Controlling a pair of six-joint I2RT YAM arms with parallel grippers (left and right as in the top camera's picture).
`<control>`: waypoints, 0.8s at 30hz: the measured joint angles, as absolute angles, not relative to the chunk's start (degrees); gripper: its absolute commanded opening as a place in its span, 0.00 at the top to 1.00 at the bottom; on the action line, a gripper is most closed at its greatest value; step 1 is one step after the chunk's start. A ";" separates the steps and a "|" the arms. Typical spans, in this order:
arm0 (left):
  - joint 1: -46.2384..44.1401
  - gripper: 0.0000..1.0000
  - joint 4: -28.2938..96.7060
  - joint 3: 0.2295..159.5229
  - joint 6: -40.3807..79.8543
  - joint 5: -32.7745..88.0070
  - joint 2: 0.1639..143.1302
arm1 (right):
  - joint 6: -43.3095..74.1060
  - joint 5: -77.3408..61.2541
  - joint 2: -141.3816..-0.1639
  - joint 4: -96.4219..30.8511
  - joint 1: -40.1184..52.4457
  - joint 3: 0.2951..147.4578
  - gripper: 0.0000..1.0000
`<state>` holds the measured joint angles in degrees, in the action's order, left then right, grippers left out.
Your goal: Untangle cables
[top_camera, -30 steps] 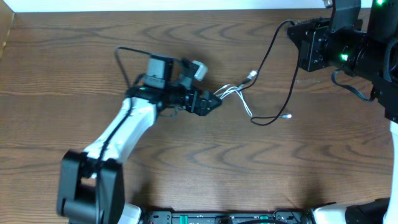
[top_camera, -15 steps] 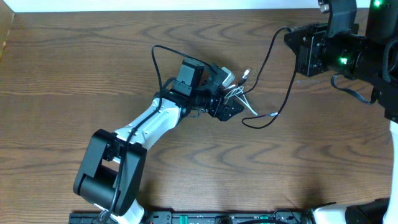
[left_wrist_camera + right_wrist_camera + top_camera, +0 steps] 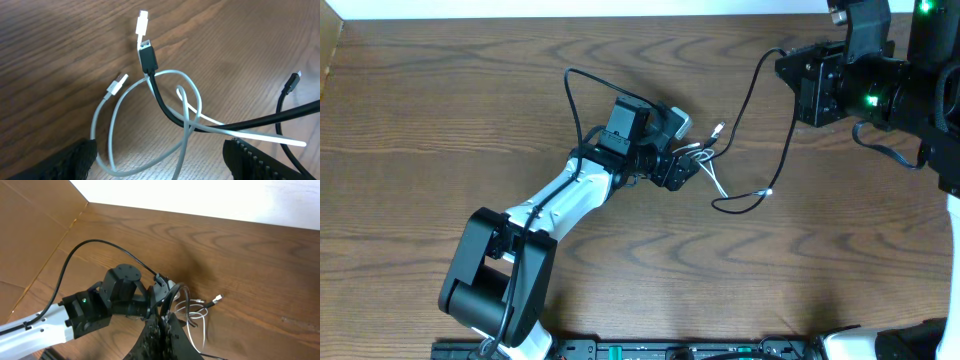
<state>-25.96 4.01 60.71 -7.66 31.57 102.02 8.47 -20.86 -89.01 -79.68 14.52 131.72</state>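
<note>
Over the table, left pincer: your left gripper [image 3: 688, 165] sits right at the tangle, released, with nothing between its jaws.
Over the table, cables: the white cable [image 3: 708, 165] is bunched just past those fingertips, on the side toward the right arm. The black cable [image 3: 790, 130] leaves the bunch, curves across the table [image 3: 470, 100] and climbs to the right gripper [image 3: 787, 52].
Over the table, nearer arm: the left one. The right stands well apart from the bunch, near the far edge.
At the left wrist, pincer: the left gripper [image 3: 162, 165] is spread wide, a finger in each bottom corner.
At the left wrist, crossing: the white cable [image 3: 172, 72] loops straight ahead between the jaws, and the black cable [image 3: 162, 102] threads through the loop. The black plug points away from you, so that end's long axis runs forward. The rest trails off toward the right arm.
At the right wrist, pincer: the right gripper [image 3: 161, 330] is clenched. The black cable [image 3: 175, 292] arcs up into it and looks pinched there.
At the right wrist, tangle: the white cable [image 3: 197, 315] lies beyond the tips, beside the left arm.
Likely hinge: you would close on more than white, since black crosses it between the jaws.
</note>
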 measured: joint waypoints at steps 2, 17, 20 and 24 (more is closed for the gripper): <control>-25.96 0.15 4.03 60.71 -7.75 31.27 102.06 | 8.47 -20.86 -89.01 -79.66 14.52 131.72 0.99; -26.00 0.92 5.39 60.51 -8.19 31.09 109.38 | 8.01 -20.56 -89.01 -79.40 14.52 131.72 0.99; -26.00 0.92 5.48 60.51 -8.62 31.11 109.38 | 7.99 -19.03 -89.01 -79.66 14.52 131.72 0.99; -25.93 0.92 6.50 60.51 -9.32 31.03 109.14 | 8.01 -12.99 -89.03 -82.28 14.52 131.72 0.99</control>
